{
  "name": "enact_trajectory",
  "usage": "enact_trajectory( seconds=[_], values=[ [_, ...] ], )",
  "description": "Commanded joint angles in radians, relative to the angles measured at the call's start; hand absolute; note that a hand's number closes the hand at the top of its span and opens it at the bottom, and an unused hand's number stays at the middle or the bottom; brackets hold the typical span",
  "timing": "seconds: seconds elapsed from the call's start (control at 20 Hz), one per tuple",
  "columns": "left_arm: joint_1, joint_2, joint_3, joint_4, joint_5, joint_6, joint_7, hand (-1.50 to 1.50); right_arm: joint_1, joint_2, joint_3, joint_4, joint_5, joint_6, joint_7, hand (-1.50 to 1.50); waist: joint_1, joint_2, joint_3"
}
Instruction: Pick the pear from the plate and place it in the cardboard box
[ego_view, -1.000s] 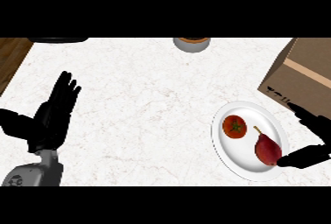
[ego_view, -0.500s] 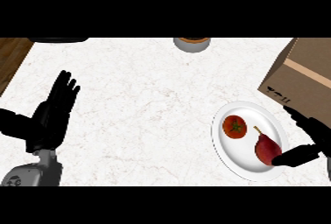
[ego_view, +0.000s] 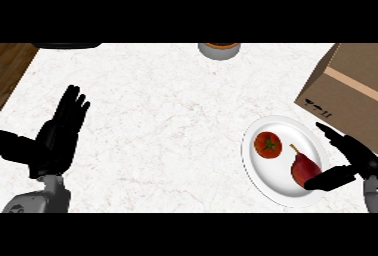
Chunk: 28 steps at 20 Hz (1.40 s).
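Note:
A dark red pear lies on a white plate at the right, stem pointing up-left, beside a red tomato. My right hand is open at the plate's right rim. Its thumb reaches to the pear's lower end and its fingers stretch up past the rim. The cardboard box stands at the upper right, just beyond the plate. My left hand rests open at the left, fingers up.
A small grey cup stands at the counter's far edge, top centre. A dark round object sits at the top left. A strip of wooden surface borders the white marbled counter on the left.
My right hand has slid a little left and down, bringing its thumb closer to the pear's lower end. My left hand has shifted slightly down and left. Pear and tomato have stayed put.

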Motion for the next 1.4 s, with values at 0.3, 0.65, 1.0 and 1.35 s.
enact_trajectory(
  seconds=[0.3, 0.65, 1.0, 1.35],
  values=[
    [-0.061, 0.010, 0.051, 0.049, 0.032, -0.038, 0.006, 0.00, -0.070, 0.074, 0.010, 0.226, 0.135, -0.058, -0.129, -1.50, 0.002, 0.001, 0.000],
    [-0.037, 0.011, 0.048, -0.018, 0.008, -0.027, 0.068, 0.00, -0.028, 0.067, -0.035, 0.171, 0.122, 0.002, -0.147, -1.50, 0.001, 0.000, 0.000],
    [0.001, 0.006, 0.053, -0.037, 0.013, -0.047, 0.060, 0.00, 0.072, 0.098, -0.017, 0.074, 0.176, -0.026, -0.186, 1.50, -0.002, 0.000, 0.000],
    [-0.012, -0.078, -0.028, 0.015, -0.074, 0.012, -0.026, 0.00, -0.061, 0.087, 0.036, 0.152, 0.294, -0.058, -0.217, 1.50, 0.000, 0.001, 0.000]
  ],
)
